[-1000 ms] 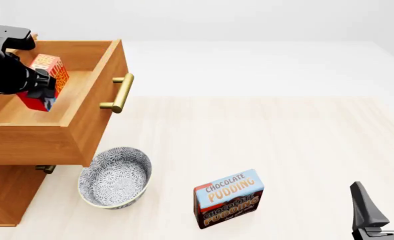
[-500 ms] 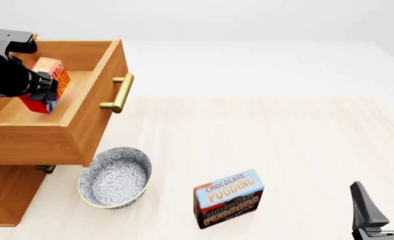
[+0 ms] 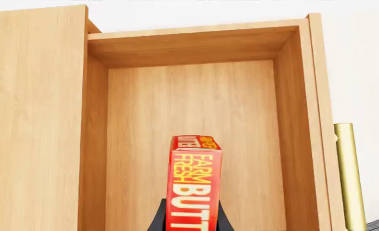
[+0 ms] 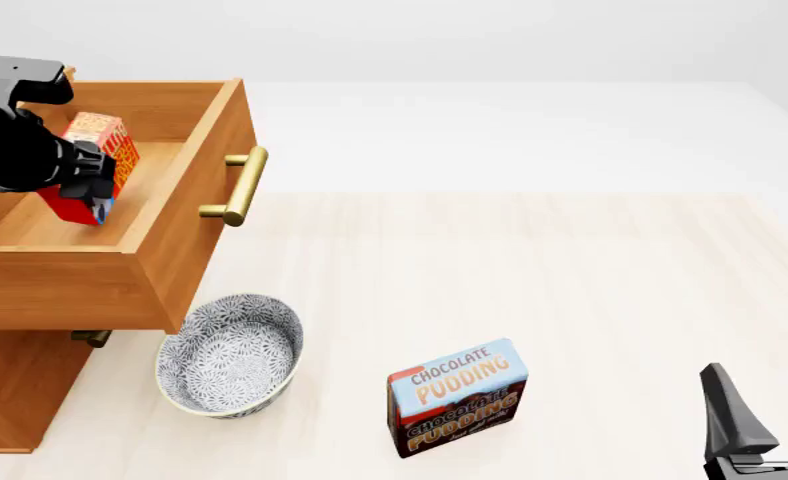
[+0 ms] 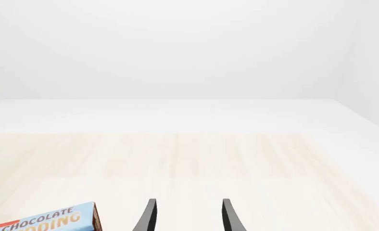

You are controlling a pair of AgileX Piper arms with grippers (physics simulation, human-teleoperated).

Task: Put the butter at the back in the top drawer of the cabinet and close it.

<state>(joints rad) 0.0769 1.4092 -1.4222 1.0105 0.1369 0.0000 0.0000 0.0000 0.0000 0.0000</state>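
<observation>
The red butter (image 4: 101, 165) box hangs over the inside of the pulled-out top drawer (image 4: 167, 255) of the wooden cabinet (image 4: 14, 385), held edge-up by my left gripper (image 4: 90, 180), which is shut on its lower end. In the left wrist view the butter (image 3: 194, 185) stands between the dark fingers (image 3: 157, 222) above the drawer floor (image 3: 189, 106), with the brass handle (image 3: 347, 178) alongside. My right gripper (image 4: 768, 405) rests open at the near right table edge, its fingers (image 5: 145, 216) holding nothing.
A patterned bowl (image 4: 230, 353) sits on the table just in front of the drawer. A chocolate pudding box (image 4: 457, 396) stands near the front centre. A lower drawer handle (image 4: 90, 338) peeks out below the open drawer.
My left gripper with the butter has stayed in almost the same place over the drawer. The right arm has stayed still.
</observation>
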